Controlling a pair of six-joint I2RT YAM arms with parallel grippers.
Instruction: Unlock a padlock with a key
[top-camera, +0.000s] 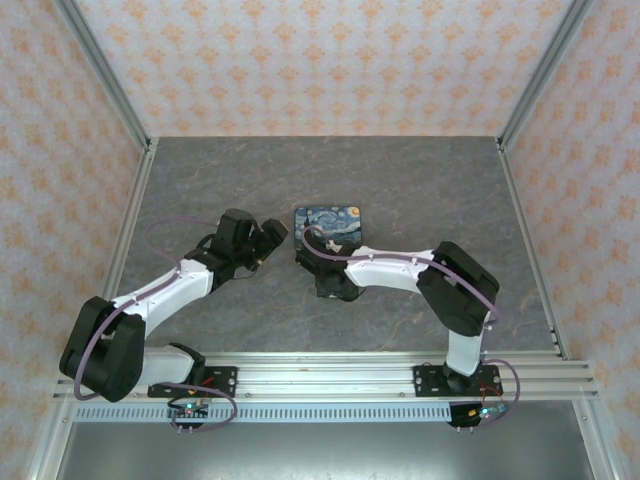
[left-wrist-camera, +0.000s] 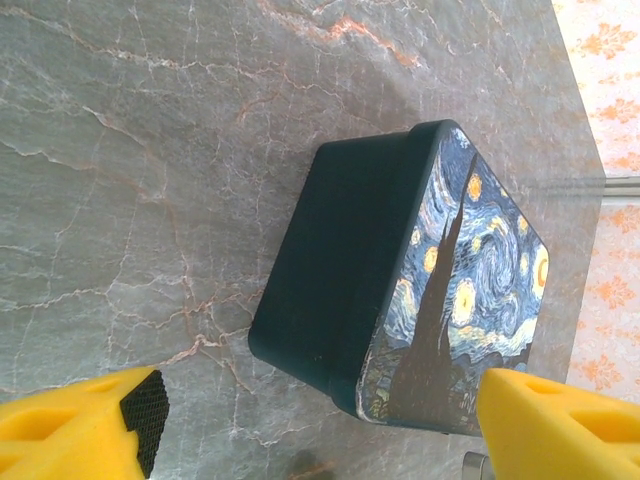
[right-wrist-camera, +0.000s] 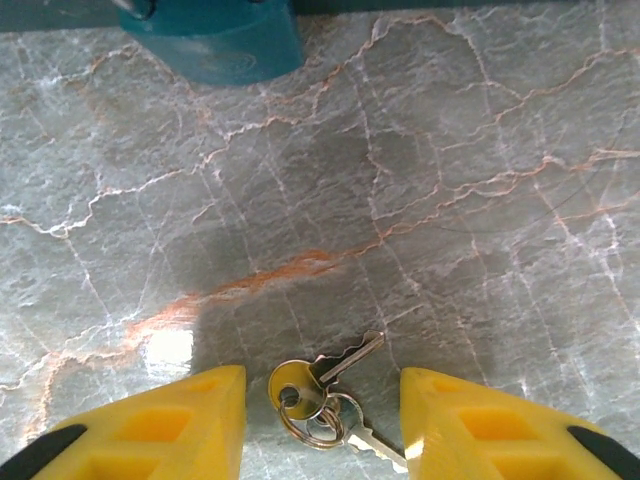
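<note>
Bare table lies open between the keys and the teal padlock

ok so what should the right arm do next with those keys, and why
Probably close the right gripper on the keys. They lie flat on the table between its open jaws, with a gap on each side, so nothing is held yet. The teal padlock sits apart, further ahead, and can't be tried until a key is gripped.
</note>
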